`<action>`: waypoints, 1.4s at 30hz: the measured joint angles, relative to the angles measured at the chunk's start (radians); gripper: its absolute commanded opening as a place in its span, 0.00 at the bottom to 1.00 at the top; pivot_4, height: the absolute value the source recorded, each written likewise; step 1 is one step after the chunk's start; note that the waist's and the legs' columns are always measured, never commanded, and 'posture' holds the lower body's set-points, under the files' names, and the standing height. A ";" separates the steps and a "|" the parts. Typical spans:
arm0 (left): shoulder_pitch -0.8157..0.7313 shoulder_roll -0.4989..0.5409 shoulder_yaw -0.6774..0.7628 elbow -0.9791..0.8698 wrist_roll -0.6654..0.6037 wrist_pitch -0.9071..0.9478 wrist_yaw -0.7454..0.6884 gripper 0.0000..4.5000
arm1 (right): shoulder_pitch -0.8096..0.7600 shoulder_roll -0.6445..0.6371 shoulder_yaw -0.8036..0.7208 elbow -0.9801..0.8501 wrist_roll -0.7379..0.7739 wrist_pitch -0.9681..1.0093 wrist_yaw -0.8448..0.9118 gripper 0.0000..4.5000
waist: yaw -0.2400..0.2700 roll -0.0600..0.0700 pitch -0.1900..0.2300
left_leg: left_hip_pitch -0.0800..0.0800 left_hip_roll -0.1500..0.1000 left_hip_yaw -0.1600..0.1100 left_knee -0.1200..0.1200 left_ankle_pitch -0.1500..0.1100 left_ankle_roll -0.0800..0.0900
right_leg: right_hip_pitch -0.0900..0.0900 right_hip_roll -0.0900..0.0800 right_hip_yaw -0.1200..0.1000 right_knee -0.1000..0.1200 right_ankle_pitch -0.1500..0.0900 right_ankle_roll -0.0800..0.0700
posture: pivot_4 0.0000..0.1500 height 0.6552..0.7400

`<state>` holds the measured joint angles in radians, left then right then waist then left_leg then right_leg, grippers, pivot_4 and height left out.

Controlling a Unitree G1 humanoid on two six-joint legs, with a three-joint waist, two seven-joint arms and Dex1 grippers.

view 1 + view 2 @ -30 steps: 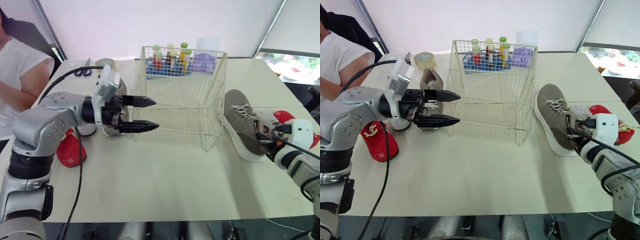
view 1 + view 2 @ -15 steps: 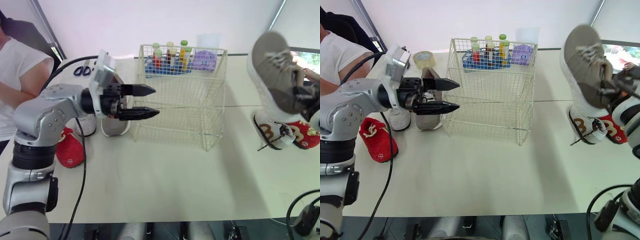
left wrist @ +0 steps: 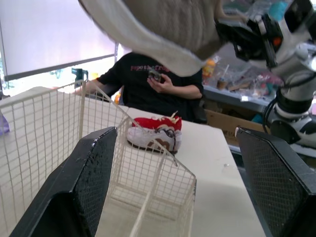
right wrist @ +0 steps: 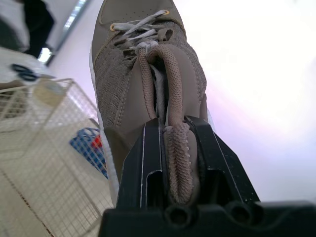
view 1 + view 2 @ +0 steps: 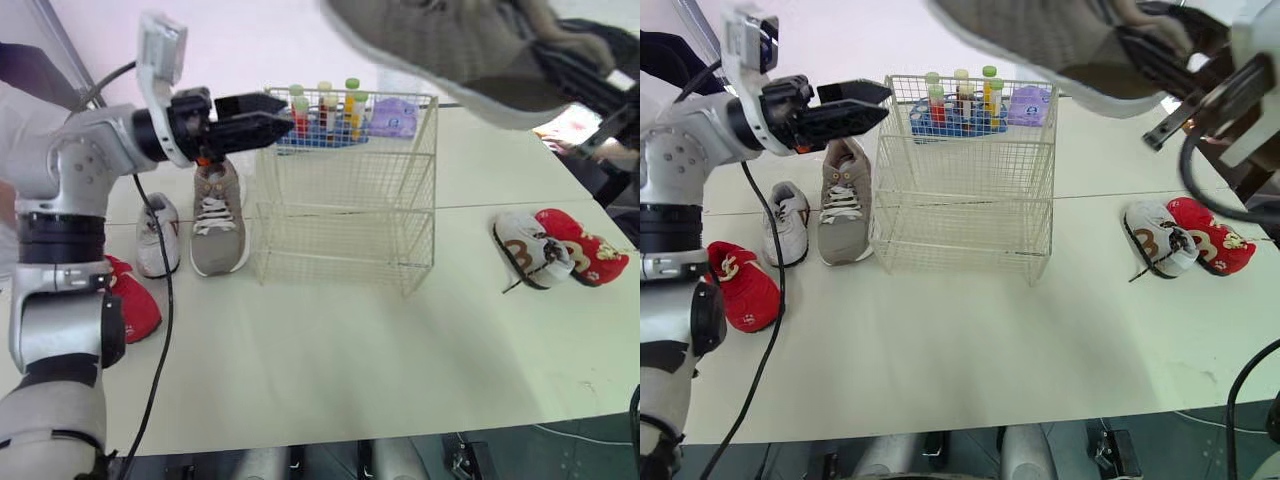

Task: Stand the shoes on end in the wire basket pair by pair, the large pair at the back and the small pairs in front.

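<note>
Grey shoe (image 5: 1032, 34) risen, above basket (image 5: 962, 205) (right gripper (image 4: 173, 129) clamping)

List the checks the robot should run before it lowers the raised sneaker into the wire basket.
1. Grip: ok; right tool is shut on the heel of the grey sneaker.
2. Room in the wire basket: ok, no shoes in it.
3. Sneaker on end: not ok; it lies roughly level, high up.
4. Opening clear of the left tool: cannot tell; it is open at the basket's top left rim.
5. Position of the second grey sneaker: ok, on its sole, left of the basket.
</note>
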<state>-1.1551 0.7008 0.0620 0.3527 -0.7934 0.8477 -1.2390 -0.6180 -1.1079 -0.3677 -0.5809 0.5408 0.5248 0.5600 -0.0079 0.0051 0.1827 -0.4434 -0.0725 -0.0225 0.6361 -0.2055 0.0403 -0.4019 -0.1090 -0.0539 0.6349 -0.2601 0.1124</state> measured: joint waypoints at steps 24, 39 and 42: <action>-0.016 0.080 0.000 0.102 0.160 -0.052 -0.086 0.88 | -0.058 0.044 0.127 0.189 -0.282 -0.525 0.218 0.03 | 0.001 -0.001 0.001 | 0.000 0.000 0.000 0.005 0.001 -0.002 | -0.004 -0.004 0.002 0.011 0.000 0.000 | 1.00 1.00; -0.069 0.039 0.003 0.114 0.142 -0.014 -0.107 0.88 | -0.046 0.067 0.206 0.141 -0.319 -0.548 0.276 0.03 | -0.002 -0.002 0.001 | -0.001 0.000 0.000 0.010 0.000 -0.001 | -0.003 -0.005 0.002 0.013 0.000 0.000 | 1.00 1.00; -0.069 0.037 0.002 0.127 0.154 -0.031 -0.106 0.76 | -0.046 0.067 0.206 0.141 -0.323 -0.554 0.284 0.03 | -0.002 -0.002 0.001 | -0.001 0.000 0.000 0.010 0.000 -0.001 | -0.003 -0.005 0.002 0.014 0.000 0.000 | 1.00 1.00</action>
<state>-1.2245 0.7378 0.0645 0.4796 -0.6396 0.8169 -1.3449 -0.6643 -1.0406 -0.1612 -0.4399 0.2180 -0.0291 0.8438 -0.0100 0.0032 0.1841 -0.4447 -0.0728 -0.0227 0.6461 -0.2056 0.0394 -0.4054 -0.1136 -0.0517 0.6488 -0.2600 0.1122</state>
